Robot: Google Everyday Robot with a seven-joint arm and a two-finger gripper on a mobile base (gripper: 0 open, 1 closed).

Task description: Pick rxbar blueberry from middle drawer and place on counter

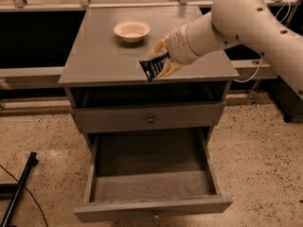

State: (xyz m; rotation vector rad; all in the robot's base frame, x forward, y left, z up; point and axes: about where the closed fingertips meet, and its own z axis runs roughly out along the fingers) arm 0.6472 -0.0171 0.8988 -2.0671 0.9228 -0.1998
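Note:
My gripper (160, 61) is shut on the rxbar blueberry (154, 66), a dark wrapper with white lettering, and holds it just above the front part of the grey counter (99, 56). The bar is tilted and hangs from the tan fingers (158, 46). The white arm reaches in from the upper right. The middle drawer (151, 183) is pulled open below, and its grey floor is bare.
A cream bowl (132, 30) sits on the counter towards the back, left of the gripper. A shut drawer front with a round knob (151, 119) lies above the open drawer. A black stand leg (19, 193) lies on the speckled floor at lower left.

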